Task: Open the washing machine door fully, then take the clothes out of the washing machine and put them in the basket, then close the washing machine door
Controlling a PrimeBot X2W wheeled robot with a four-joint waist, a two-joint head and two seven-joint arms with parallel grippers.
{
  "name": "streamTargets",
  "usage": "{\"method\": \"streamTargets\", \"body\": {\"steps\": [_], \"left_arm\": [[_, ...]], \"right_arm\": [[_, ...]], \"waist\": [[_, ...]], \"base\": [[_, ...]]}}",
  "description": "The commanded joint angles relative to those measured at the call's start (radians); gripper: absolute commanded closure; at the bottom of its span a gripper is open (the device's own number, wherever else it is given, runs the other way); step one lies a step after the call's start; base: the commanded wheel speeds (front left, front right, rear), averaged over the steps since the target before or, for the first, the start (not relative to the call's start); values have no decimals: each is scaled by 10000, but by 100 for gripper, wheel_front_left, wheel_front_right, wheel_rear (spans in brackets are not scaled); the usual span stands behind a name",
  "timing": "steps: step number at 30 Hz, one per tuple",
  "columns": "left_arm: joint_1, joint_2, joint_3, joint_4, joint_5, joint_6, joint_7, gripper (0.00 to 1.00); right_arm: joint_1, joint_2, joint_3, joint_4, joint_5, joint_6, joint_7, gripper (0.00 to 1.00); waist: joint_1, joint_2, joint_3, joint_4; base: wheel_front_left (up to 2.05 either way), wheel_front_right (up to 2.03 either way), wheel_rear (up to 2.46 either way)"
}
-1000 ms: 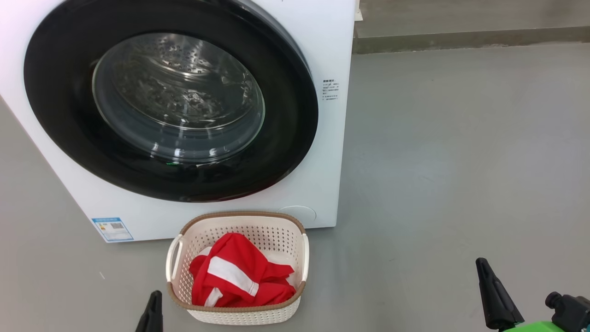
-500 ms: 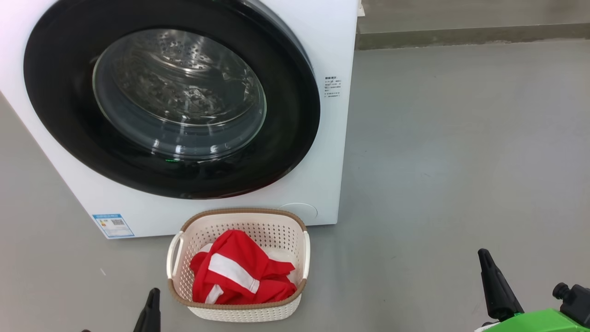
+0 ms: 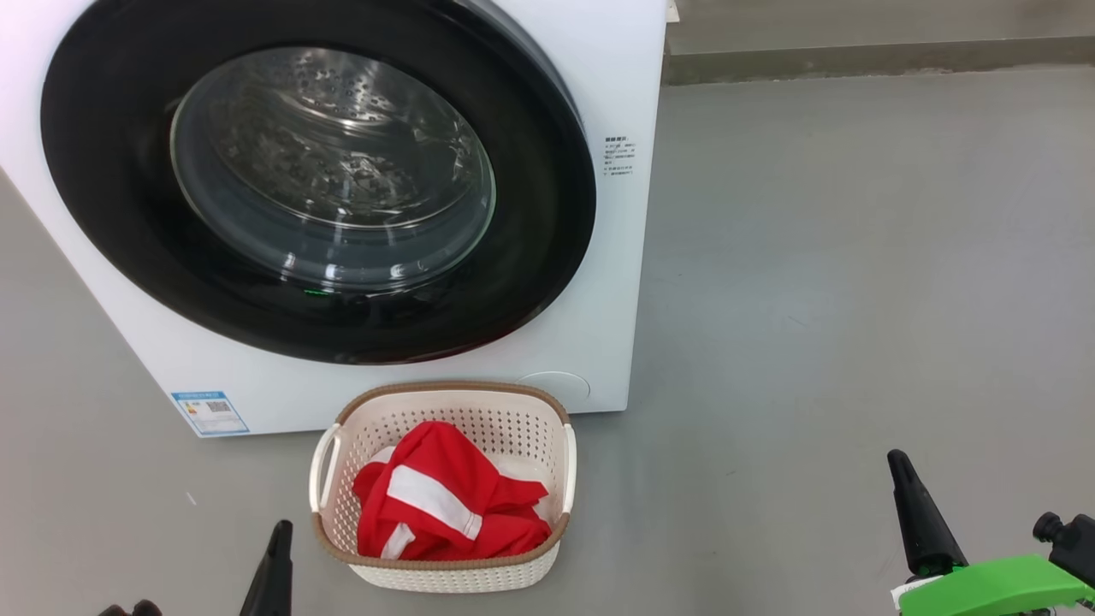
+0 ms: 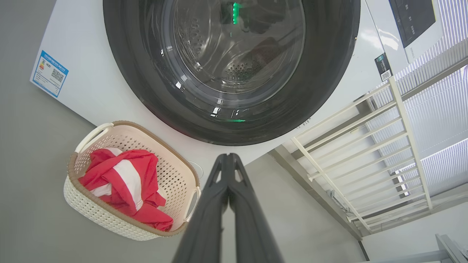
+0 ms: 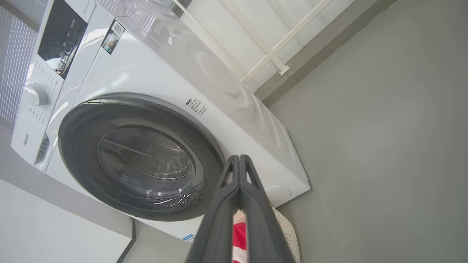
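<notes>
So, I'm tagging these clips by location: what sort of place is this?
Likely a laundry area: a front-loading washing machine, a basket of red clothes on the grey floor, a white railing nearby.

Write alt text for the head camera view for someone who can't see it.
A white washing machine stands with its black-rimmed glass door shut, and in front of it a cream basket on the grey floor holds red clothes with white stripes. The robot's left hand and right hand, both shut, point up from the bottom edge.
</notes>
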Motion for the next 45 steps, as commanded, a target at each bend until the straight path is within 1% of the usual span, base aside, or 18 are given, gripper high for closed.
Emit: {"method": "streamTargets", "body": {"steps": [1,11,45], "left_arm": [[-535,57,270,-159,-380,-124,83,100],[-725,64,376,-22,-1384,-199,342,100],[-1463,88,789,508,-5287,-488,1349,100]], "right_arm": [[-543,-208,18,-203,421,-18,81,100],[-753,-231,-24,-76,1451,-21,347,100],[-1571,-295,-223,419,5426,-32,1410,100]], "waist": [[-1,0,14,5],[-1,0,72,25],[-1,0,298,99]], "base": [[0,0,0],[0,0,0],[0,0,0]]}}
